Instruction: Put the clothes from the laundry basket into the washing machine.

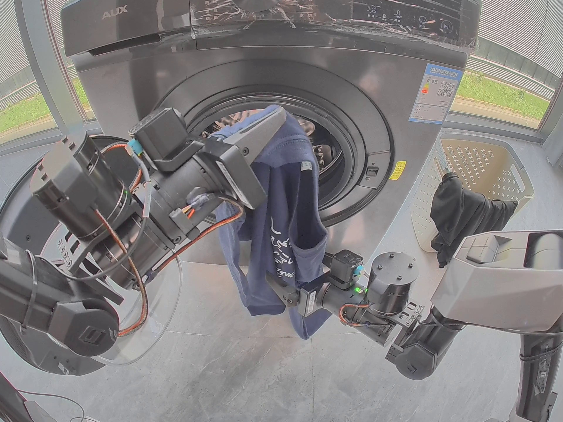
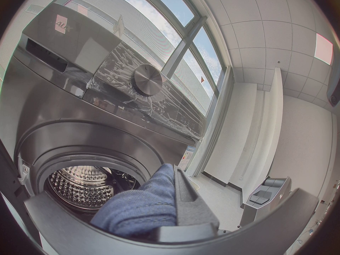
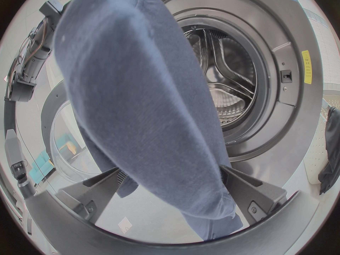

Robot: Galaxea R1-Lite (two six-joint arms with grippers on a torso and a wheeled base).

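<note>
A blue garment (image 1: 287, 206) hangs in front of the washing machine's open drum (image 1: 331, 153). My left gripper (image 1: 272, 121) is shut on its top edge, level with the upper part of the opening; in the left wrist view the cloth (image 2: 141, 206) bunches against one finger (image 2: 193, 202). My right gripper (image 1: 282, 291) sits lower, at the garment's hanging bottom part. The right wrist view shows its fingers (image 3: 248, 192) spread wide, with the blue cloth (image 3: 141, 107) between them. A black garment (image 1: 463, 212) drapes over the rim of the cream laundry basket (image 1: 489, 159) to the right of the machine.
The machine's round glass door (image 1: 126, 306) stands swung open on the left, under my left arm. Grey floor (image 1: 264, 370) lies in front of the machine. Windows surround the machine behind and at both sides.
</note>
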